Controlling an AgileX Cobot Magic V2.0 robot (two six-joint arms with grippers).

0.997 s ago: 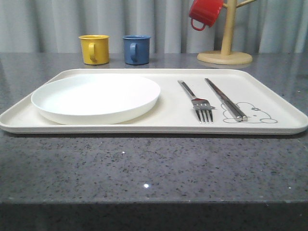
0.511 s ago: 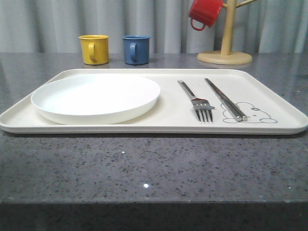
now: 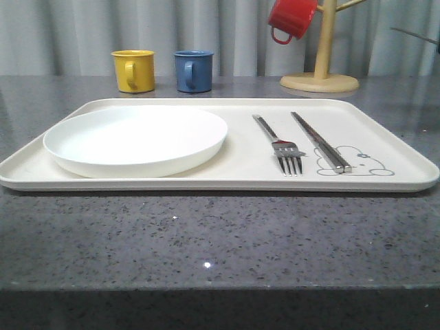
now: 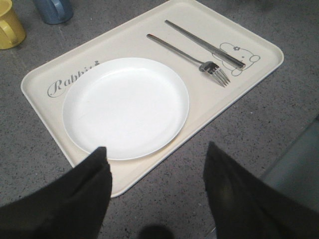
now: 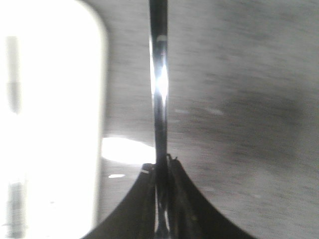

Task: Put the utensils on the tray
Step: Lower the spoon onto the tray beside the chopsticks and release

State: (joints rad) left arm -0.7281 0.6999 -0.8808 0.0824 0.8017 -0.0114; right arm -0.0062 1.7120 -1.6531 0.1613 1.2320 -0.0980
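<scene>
Remaining to be placed, a slim utensil (image 5: 158, 89), judged the spoon, was pinched in the right gripper (image 5: 160, 179); fork (image 3: 280, 145) and chopsticks (image 3: 320, 141) lay on the tray (image 3: 227, 180); left gripper (image 4: 157, 164) was spread; lowering beside them was called for.

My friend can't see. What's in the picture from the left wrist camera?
A cream tray on a grey table holds a white plate, with a fork and chopsticks beside it. The left pincer hovers open, and yellow and blue mugs sit behind.

Left claw (image 4: 157, 172) spread wide, nothing between fingers. Right claw (image 5: 162, 172) pinched tight on spoon handle (image 5: 158, 84).
</scene>
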